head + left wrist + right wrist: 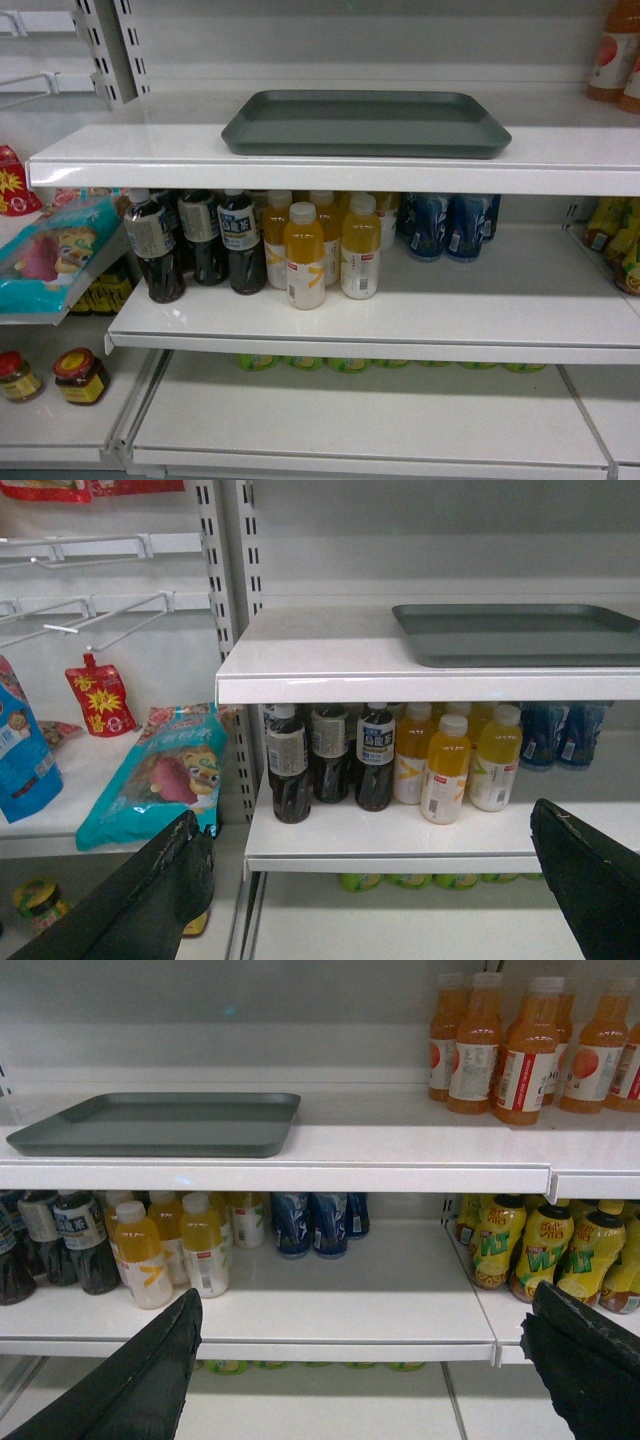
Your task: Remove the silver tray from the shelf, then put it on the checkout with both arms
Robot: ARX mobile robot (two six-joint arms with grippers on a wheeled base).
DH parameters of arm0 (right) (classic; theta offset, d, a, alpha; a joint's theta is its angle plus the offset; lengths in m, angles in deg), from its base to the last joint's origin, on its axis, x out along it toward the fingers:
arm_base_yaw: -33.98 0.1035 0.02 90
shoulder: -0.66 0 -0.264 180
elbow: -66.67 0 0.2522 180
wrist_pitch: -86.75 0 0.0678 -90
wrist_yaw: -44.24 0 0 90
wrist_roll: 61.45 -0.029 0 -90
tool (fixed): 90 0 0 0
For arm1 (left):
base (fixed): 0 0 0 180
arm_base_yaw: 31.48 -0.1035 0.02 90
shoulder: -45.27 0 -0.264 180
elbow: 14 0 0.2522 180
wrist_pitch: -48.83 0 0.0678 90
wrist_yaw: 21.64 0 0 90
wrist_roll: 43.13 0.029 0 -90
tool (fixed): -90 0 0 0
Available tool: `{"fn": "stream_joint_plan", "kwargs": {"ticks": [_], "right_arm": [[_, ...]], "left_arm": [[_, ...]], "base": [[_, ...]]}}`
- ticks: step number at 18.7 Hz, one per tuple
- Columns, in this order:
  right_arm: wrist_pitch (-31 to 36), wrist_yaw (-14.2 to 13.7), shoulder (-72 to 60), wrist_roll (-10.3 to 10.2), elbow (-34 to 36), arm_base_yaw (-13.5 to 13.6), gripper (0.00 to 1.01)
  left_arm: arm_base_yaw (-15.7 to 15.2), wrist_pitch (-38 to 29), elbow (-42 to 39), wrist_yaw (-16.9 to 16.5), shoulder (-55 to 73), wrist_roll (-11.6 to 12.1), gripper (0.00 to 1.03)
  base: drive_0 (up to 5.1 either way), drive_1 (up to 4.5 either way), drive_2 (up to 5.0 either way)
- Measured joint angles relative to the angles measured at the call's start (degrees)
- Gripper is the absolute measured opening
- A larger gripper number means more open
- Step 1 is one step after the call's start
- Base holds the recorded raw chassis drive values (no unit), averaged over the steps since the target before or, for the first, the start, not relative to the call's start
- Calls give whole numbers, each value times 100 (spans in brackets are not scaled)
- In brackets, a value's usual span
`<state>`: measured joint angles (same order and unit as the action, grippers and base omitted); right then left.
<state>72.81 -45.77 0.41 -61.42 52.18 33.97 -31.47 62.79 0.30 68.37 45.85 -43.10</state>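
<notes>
Two pairs of black fingers fill the bottom corners of the wrist views: the left gripper [375,880] and the right gripper [365,1360] each hold their jaws wide apart, gripping nothing, level with the lower board of bottles and short of the shelving. Neither shows in the head view. Beyond them, on that lower board, stand dark tea bottles [195,240], yellow juice bottles [325,245] and blue cans [450,225]. Left of these lies a teal snack bag [155,780], with a red pouch [100,695] hanging behind it. Above the drinks runs the shelf [330,165], its thick white lip facing forward. The silver tray [365,123] lies flat on it, near the front edge and roughly central, untouched by either arm. Farther right on the same level stand orange drink bottles [525,1050] against the back wall.
</notes>
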Motion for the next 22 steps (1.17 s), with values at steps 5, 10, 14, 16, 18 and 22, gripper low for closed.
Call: {"fn": "stream_joint_plan", "kwargs": {"ticks": [5, 10, 14, 16, 18, 22], "right_arm": [[2, 0, 0, 0, 0, 0, 98], [28, 0, 0, 0, 0, 0, 98], [-24, -2, 0, 0, 0, 0, 98], [-20, 0, 0, 0, 0, 0, 98], [-13, -2, 0, 0, 0, 0, 98], [-2, 0, 0, 0, 0, 0, 98]], "left_arm": [[0, -2, 0, 0, 0, -2, 98], [0, -22, 0, 0, 0, 0, 98], [0, 15, 0, 0, 0, -2, 98], [0, 17, 0, 2, 0, -2, 98], [0, -4, 0, -2, 0, -2, 98], [0, 2, 0, 2, 0, -2, 98]], "base": [[1, 435, -432], [15, 448, -418], [10, 443, -424], [14, 447, -419], [10, 67, -48], [0, 0, 0]]}}
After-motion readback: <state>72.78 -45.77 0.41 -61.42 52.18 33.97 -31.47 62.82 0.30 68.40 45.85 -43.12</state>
